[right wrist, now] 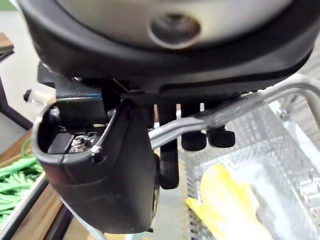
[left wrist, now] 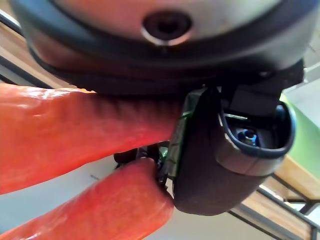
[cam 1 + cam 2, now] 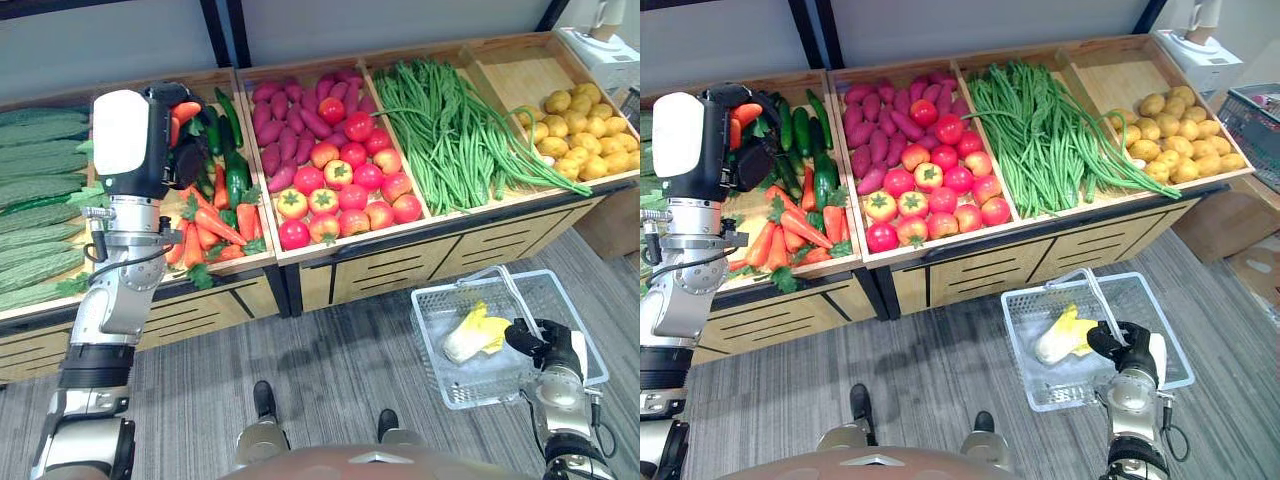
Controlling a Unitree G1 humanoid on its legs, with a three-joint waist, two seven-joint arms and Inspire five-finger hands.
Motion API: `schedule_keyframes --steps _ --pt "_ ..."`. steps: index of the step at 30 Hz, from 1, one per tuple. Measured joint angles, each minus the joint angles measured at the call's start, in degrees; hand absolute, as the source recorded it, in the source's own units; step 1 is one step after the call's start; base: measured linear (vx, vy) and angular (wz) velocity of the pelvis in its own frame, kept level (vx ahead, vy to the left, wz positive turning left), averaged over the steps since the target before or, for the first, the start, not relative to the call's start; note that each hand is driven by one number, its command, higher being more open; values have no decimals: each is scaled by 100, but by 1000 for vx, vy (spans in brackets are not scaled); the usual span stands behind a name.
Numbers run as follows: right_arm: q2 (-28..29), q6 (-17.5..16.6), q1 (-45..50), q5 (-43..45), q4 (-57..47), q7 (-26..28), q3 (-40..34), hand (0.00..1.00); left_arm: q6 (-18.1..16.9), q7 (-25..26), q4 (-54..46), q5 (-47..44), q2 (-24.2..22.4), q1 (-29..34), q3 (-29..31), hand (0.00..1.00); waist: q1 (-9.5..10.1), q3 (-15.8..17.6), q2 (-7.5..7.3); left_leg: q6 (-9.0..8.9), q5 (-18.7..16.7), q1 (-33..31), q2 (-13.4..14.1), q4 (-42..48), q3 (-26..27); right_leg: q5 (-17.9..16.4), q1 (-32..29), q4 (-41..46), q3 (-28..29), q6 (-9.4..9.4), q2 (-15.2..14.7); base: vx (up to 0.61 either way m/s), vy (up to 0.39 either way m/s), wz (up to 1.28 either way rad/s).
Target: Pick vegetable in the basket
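Carrots (image 2: 65,125), stiff, light and smooth-skinned, sit clamped in the left hand (image 3: 186,155), raised above the produce stand (image 3: 390,270); a grip round their thick middle looks safest against slipping. The right hand (image 3: 545,345) curls round the handle of the plastic basket (image 3: 428,330), held over the carpet (image 3: 340,350), with a pale leafy vegetable (image 3: 478,330) inside. Open floor separates stand and basket, but the stand's front edge and the basket rim need clearing.
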Motion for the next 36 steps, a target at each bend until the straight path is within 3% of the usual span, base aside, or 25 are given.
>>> schedule_keyframes --steps 3,9,14,25,36 --pt "-50 8 129 -30 -308 111 46 0 -48 -97 -53 -182 -10 28 -127 0 -5 -16 -25 24 24 16 3 2 216 169 -84 -47 227 71 -4 13 -4 -41" --pt "-219 8 181 -33 -1030 339 299 0 -176 -406 -233 -184 -127 152 -433 0 -244 -32 -12 -18 -18 289 102 -2 717 279 -164 -80 708 81 69 -26 -16 -42" --pt "-614 -4 306 -37 -1339 494 647 0 -427 -630 -495 -409 -184 252 -866 0 -255 -143 13 -65 -55 410 182 -3 1062 351 -304 -95 1049 75 152 -41 -32 -38" --pt "-847 -138 421 -9 -1985 1084 1547 0 -623 -1094 -786 -944 -342 468 -1805 0 -393 -242 25 -171 -187 821 208 -2 1848 451 -459 -94 1811 171 247 6 -28 -36" --pt "-900 -245 376 314 -2525 1128 2019 0 -733 -1387 -1021 -1541 -740 468 -2909 0 -366 -351 75 -346 -340 1163 334 2 2706 546 -704 -12 2560 225 545 11 -32 -37"
